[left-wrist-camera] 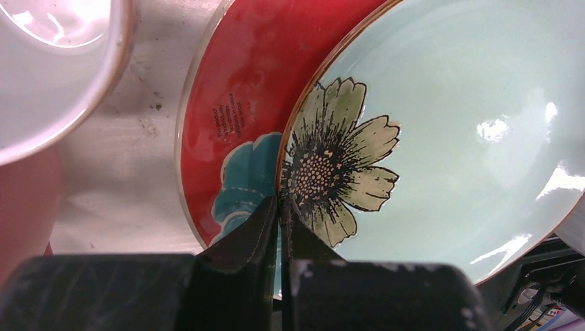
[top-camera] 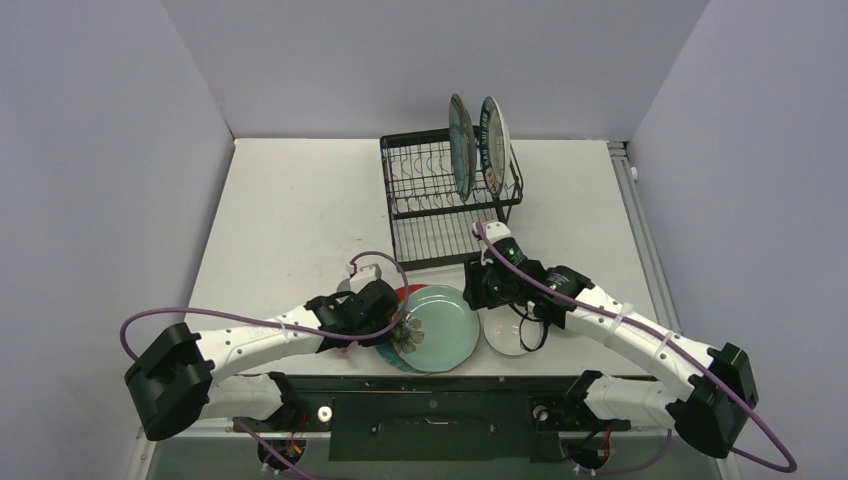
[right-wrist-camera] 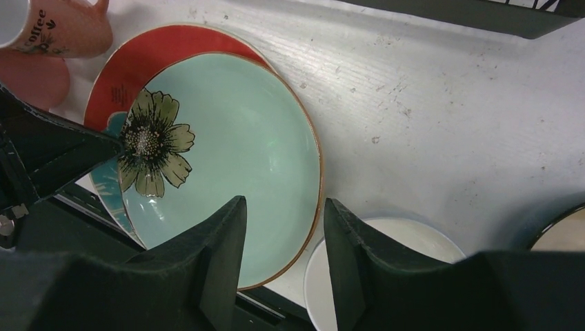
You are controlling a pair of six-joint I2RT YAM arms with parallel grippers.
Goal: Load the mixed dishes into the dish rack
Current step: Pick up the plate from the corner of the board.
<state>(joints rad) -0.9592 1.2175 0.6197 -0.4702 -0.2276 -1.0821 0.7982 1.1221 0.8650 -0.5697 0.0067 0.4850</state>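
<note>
The black wire dish rack (top-camera: 440,205) stands at the back with a dark teal plate (top-camera: 460,140) and a green-rimmed lettered white plate (top-camera: 493,140) upright in its slots. My left gripper (left-wrist-camera: 281,207) is shut on the left rim of a light teal flower plate (left-wrist-camera: 448,138), which overlaps a red plate with a teal flower (left-wrist-camera: 234,103). My right gripper (right-wrist-camera: 283,207) is open, its fingers still well above that teal plate's right rim (right-wrist-camera: 314,172). A white bowl (right-wrist-camera: 407,241) lies beside that rim.
Two pink mugs (right-wrist-camera: 62,27) sit left of the red plate, close to my left gripper. A dark gold-lined bowl (right-wrist-camera: 562,234) shows at the right edge of the right wrist view. The teal plate (top-camera: 440,325) lies at the table's near edge.
</note>
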